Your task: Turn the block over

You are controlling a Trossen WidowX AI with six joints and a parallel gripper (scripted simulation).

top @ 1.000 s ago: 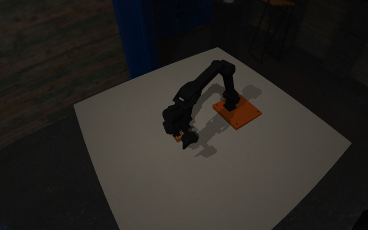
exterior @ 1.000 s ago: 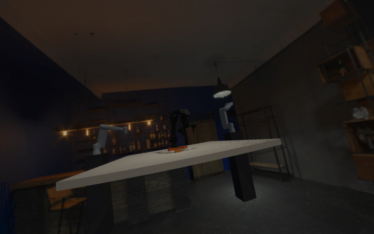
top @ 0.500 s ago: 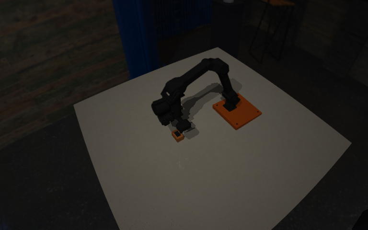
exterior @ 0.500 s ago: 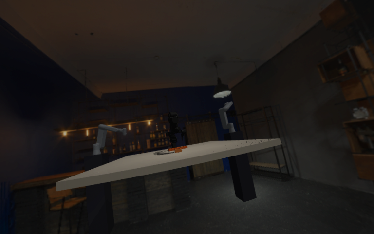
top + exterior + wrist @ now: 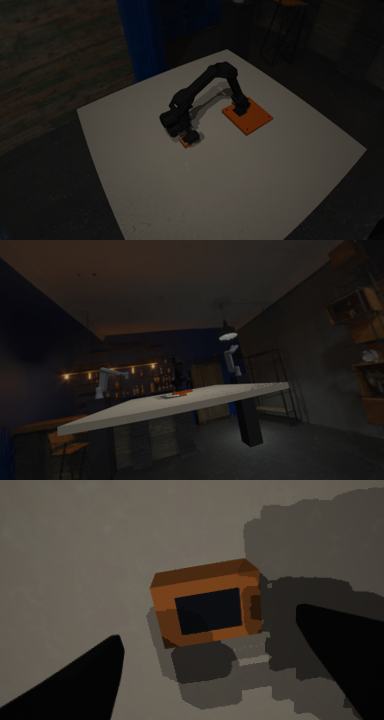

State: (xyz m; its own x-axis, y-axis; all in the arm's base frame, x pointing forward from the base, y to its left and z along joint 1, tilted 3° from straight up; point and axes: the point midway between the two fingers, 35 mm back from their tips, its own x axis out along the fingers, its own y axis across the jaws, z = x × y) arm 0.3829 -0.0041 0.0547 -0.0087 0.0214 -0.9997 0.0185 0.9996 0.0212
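Observation:
An orange block (image 5: 184, 143) (image 5: 167, 602) lies on the grey table (image 5: 226, 183) (image 5: 75, 555), its dark marked side facing up toward the wrist camera. My gripper (image 5: 192, 137) (image 5: 209, 628) is open and hangs low, right over the block, with one black finger on each side and clear gaps to it. Nothing is held between the fingers. In the top view the gripper hides most of the block. In the exterior view the arm (image 5: 178, 375) is small and dark and the block cannot be made out for sure.
The arm's orange base plate (image 5: 256, 120) sits on the table to the right of the block. The table's edges fall off to a dark floor. Two pale arms (image 5: 103, 380) (image 5: 232, 360) stand behind the table.

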